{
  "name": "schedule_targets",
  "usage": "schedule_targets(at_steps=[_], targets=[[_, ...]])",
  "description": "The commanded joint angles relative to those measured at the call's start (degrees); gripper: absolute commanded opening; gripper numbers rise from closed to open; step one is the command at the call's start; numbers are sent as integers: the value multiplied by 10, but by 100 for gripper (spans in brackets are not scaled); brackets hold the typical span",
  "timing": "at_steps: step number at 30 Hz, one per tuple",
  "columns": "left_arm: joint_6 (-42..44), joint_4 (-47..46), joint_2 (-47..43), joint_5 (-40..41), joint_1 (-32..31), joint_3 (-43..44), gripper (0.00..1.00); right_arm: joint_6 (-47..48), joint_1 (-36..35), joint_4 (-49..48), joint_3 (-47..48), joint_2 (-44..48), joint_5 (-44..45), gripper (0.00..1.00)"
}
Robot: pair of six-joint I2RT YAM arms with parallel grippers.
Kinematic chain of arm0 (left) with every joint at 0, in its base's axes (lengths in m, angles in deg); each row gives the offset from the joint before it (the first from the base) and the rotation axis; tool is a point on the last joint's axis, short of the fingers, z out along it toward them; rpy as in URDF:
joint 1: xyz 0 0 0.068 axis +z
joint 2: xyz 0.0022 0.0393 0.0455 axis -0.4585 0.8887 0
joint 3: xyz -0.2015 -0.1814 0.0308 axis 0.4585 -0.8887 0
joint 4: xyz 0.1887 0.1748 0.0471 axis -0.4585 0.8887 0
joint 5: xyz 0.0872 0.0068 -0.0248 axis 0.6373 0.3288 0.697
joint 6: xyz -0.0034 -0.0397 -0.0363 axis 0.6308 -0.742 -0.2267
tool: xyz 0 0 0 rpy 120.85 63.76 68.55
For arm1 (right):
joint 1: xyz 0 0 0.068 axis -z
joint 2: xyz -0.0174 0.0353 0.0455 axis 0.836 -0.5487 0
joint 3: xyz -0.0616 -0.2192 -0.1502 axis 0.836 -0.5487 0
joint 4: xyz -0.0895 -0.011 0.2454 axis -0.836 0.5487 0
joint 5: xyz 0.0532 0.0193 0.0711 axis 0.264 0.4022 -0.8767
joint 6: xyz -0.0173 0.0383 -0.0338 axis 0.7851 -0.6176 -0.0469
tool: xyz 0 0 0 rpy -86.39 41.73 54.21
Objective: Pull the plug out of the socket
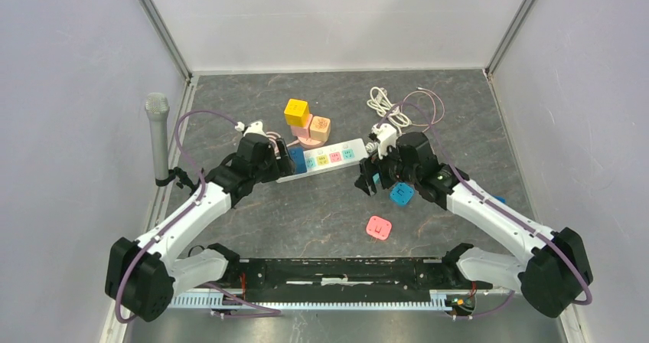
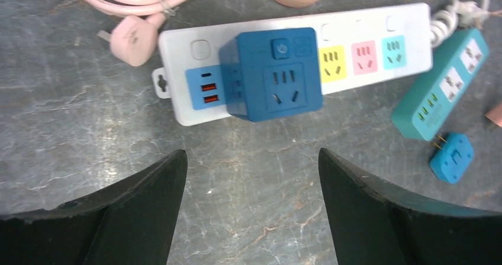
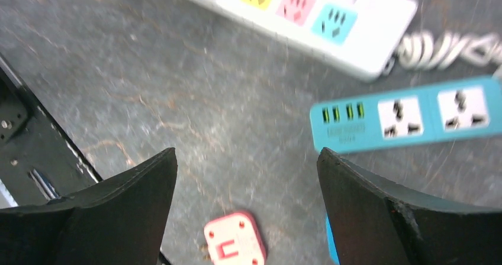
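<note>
While the left hand [image 2: 251, 157] hangs just in front of the blue plug [image 2: 272, 76], its two dark fingers [image 2: 148, 206] stand wide apart and hold nothing. Bare bench [image 2: 77, 123] lies between them and the plug. The blue plug sits in the white socket strip [image 2: 361, 34], near the end closest to the left hand, right beside a blue panel with two small red slots. It covers the part of the strip under it, so the holes there cannot be seen. From above, the left hand hides most of the plug and only a bit of blue shows. The right hand [image 3: 245, 155] is wide too and holds nothing. Its picture is blurry, and the white strip is cut off at the top edge there. A teal strip [image 3: 408, 114] lies near the white strip's other end, and from above the right arm hides nearly all of it. A small blue plug [image 2: 451, 157] lies close to the teal strip. A pink plug [image 3: 234, 247] lies alone on the bench, cut off by the bottom edge. A pink cord [image 2: 133, 37] with its own plug lies near the white strip's corner, not touching it. The near side of the white strip is open bench. Behind it a yellow cube [image 1: 296, 112] sits on other blocks close to the strip, and a white cord [image 1: 386, 102] lies coiled farther back.
</note>
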Motion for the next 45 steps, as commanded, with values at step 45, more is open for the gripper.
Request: schedule_targets(at_steps=[45], targets=[[-110,104,117,94,25,32,55,-136,-195,-3,488,-538,283,73]])
